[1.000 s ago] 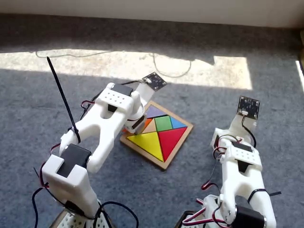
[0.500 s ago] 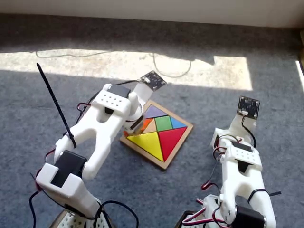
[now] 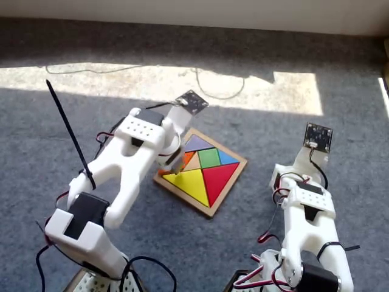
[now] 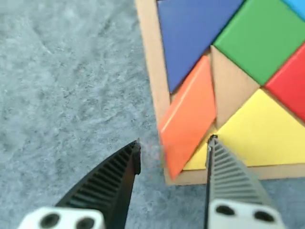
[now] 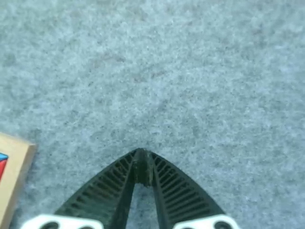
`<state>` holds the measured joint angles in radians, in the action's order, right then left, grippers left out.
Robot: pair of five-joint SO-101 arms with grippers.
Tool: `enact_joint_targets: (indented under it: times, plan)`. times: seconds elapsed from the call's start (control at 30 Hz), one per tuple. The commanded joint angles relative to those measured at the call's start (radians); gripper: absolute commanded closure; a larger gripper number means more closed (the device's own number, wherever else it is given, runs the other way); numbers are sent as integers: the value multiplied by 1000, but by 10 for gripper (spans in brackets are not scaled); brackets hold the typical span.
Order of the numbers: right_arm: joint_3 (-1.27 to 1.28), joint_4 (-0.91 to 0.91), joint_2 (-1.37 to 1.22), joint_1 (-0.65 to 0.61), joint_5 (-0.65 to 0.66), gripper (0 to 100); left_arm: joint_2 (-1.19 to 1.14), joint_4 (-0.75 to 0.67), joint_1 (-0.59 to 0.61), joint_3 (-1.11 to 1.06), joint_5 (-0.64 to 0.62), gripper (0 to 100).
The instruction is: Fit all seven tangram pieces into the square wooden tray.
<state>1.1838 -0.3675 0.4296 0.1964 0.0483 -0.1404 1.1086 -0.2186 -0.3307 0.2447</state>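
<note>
On the grey carpet [image 3: 292, 91] between the two arms sits the square wooden tray [image 3: 210, 212], turned corner-on to them. From the high view, the left gripper [image 3: 176, 159] is seen over the tray's left corner, and the right arm stands well apart to the tray's right.

The left wrist view adds detail. The orange piece [image 4: 188, 121], a parallelogram, is not seated. Its long axis runs nearly along the adjacent rim, from the blue piece [image 4: 195, 33] toward the tray corner, and its outer edge rides over that rim. A triangle of bare wood [image 4: 233, 88] shows between the orange, green [image 4: 259, 40] and yellow [image 4: 248, 133] pieces. The left jaws are spread, straddling the orange piece's corner end: one tip over carpet outside the rim, the other at the orange-yellow seam. Carpet stretches outward from that edge.

The right wrist view shows the right gripper [image 5: 142, 164] with its jaws pressed together over carpet, one tray corner off to the side.
</note>
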Motion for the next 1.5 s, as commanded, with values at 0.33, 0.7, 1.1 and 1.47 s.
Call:
enact_joint_targets:
  times: [0.33, 0.7, 1.1, 1.47]
  plan:
    - [-59, 28, -2, -10, 11, 991, -200, -31, 21, 205, -11, 823]
    - [-59, 28, -2, -10, 11, 991, -150, 95, -65, 229, -11, 845]
    - [-59, 28, -2, -10, 11, 991, -122, 89, 38, 208, -11, 758]
    - [-59, 28, -2, -10, 11, 991, -252, 132, -36, 245, 66, 864]
